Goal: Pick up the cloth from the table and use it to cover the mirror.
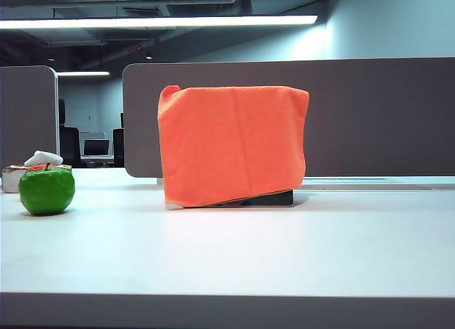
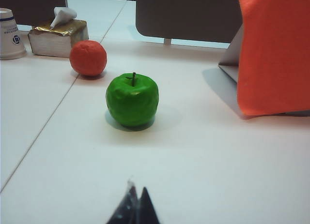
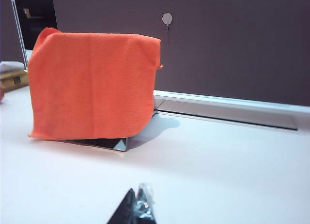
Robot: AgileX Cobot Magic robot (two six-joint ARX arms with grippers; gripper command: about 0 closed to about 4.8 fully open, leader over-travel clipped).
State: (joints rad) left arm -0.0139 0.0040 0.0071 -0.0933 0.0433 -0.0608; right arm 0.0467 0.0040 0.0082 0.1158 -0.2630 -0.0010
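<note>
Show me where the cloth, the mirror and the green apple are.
cloth (image 1: 231, 144), exterior view, middle of its draped front.
mirror (image 1: 269, 199), exterior view, dark strip below the cloth's hem.
green apple (image 2: 132, 99), left wrist view, middle of its skin.

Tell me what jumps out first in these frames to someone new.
The bright orange cloth draped over the mirror, mid-table before the grey partition; only the mirror's dark bottom edge shows. Next, the green apple at far left. Left gripper and right gripper are shut, low over the table, clear of the cloth.
</note>
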